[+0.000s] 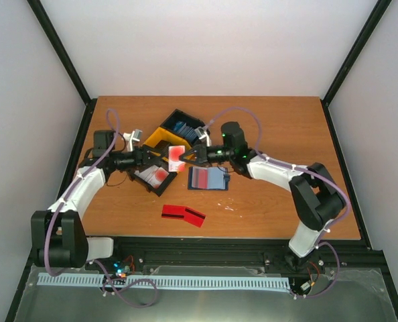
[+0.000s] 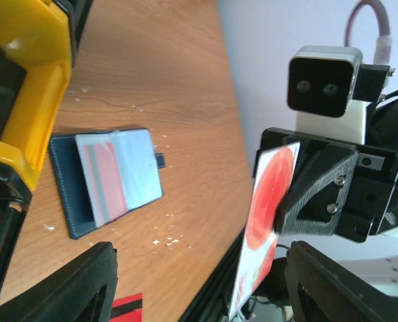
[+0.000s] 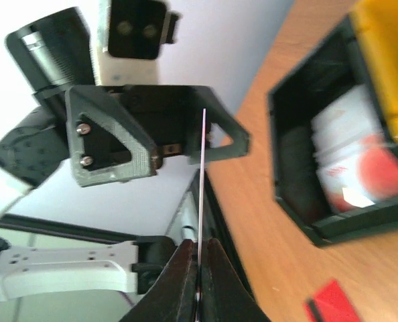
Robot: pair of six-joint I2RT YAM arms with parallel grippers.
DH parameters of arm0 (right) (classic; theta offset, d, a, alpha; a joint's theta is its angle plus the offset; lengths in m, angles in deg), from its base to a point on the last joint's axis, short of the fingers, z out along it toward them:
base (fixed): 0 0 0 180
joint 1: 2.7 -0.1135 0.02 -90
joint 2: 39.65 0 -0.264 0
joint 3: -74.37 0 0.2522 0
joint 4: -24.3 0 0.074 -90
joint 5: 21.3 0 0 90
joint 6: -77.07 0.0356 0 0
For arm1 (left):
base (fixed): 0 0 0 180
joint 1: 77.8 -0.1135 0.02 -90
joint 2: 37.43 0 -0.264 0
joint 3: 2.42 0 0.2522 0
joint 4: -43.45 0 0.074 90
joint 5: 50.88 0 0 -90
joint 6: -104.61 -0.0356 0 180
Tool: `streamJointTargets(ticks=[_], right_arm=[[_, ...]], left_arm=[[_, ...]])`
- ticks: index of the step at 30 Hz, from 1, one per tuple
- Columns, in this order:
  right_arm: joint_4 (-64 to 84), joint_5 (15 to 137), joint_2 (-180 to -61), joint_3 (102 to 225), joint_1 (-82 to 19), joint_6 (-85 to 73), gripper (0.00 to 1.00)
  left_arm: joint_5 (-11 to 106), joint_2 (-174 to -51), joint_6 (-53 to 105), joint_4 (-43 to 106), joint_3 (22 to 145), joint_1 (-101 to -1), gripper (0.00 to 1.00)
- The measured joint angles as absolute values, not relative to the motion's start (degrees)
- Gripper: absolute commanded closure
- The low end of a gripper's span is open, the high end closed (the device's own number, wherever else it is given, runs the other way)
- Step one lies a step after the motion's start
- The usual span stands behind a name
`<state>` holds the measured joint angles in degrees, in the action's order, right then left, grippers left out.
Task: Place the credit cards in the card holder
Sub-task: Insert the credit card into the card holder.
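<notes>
A red and white credit card [image 1: 177,155] hangs in the air over the table between my two grippers. My right gripper [image 3: 200,251] is shut on one end of it; the card [image 3: 203,174] shows edge-on there. My left gripper [image 2: 200,251] is open, its fingers wide on either side of the card [image 2: 269,208], not touching it. The navy card holder [image 1: 208,178] lies open on the table just below the right gripper, with a reddish card [image 2: 105,178] in its pale blue pocket. More red credit cards [image 1: 183,215] lie flat near the front edge.
A black bin [image 1: 160,191] holding more red and white cards sits under the left gripper. A yellow bin [image 1: 160,137] and another black bin [image 1: 185,127] with blue items stand behind. The table's front rail runs close to the loose cards.
</notes>
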<state>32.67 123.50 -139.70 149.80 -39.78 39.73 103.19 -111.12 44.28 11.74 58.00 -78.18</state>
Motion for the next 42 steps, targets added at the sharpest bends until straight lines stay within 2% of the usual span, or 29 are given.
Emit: streamJointTargets(ticks=[6, 16, 19, 25, 27, 35, 42], right_arm=[[18.20, 121.38, -133.08, 144.97, -31.41, 29.55, 0.97], [2.33, 117.08, -131.83, 139.33, -22.38, 18.05, 0.97], [1.59, 116.66, -134.81, 139.61, -22.20, 16.72, 0.97], [0.10, 116.16, -141.56, 142.06, -22.16, 16.04, 0.97], [0.04, 116.20, -142.63, 142.39, -22.12, 15.89, 0.97], [0.72, 117.62, -145.01, 143.24, -22.10, 15.34, 0.97], [3.12, 119.18, -147.83, 143.99, -22.07, 15.43, 0.97]], left_arm=[[88.63, -112.41, 43.47, 8.28, 61.03, -68.87, 0.29], [70.32, -129.09, 44.48, 6.01, 72.12, -52.08, 0.33], [67.24, -135.25, 44.70, 5.53, 75.04, -49.11, 0.41], [62.62, -145.13, 45.22, 3.56, 79.70, -46.84, 0.69], [61.03, -146.46, 45.29, 2.56, 80.42, -46.82, 0.74], [58.10, -146.83, 45.57, 1.03, 80.60, -46.68, 0.88], [57.53, -147.47, 45.64, 0.92, 80.60, -46.55, 0.89]])
